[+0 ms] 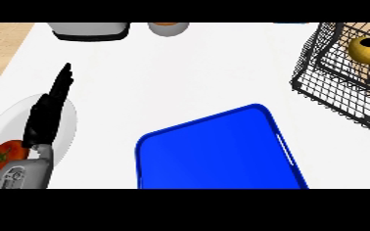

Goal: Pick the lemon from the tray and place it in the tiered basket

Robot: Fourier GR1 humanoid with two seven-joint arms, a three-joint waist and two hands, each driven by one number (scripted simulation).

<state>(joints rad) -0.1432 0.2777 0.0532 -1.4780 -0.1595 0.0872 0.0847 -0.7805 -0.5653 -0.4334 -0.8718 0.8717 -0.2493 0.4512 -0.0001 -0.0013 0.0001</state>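
Your widest surface is the white tabletop (202,73), smooth and glossy, filling almost the whole frame. A strip of tan wood colour shows past its edge at the upper left, and that is all you can see of the room.

Next in size is the blue tray (217,151) at the lower centre. It is turned at an angle, with a raised rim and rounded corners. At the right edge of the frame stands the black wire tiered basket (325,85), only partly in view.

At the lower left lies a white plate (13,120). Your left hand (45,117) rests above it, with fingers straight, pointing up the frame and holding nothing. Your right hand shows only as a black fingertip against the lemon.

Along the top edge sit a grey-and-black appliance (90,29) at the upper left and a small cup (168,28) near the centre. Both are cut off by the frame.

The lemon (361,49) is in the upper right, inside the basket's wire walls and well apart from the tray, so I judge the placing done.

If you must take the lemon again, expect it to be light and fairly stiff. Its waxy, rounded skin may roll or slip, so curl the fingers round its broad middle, not its ends. The wire walls leave little room beside it, so come in from above.

Smallest is a red tomato (11,151) on the plate, at the frame's left edge.
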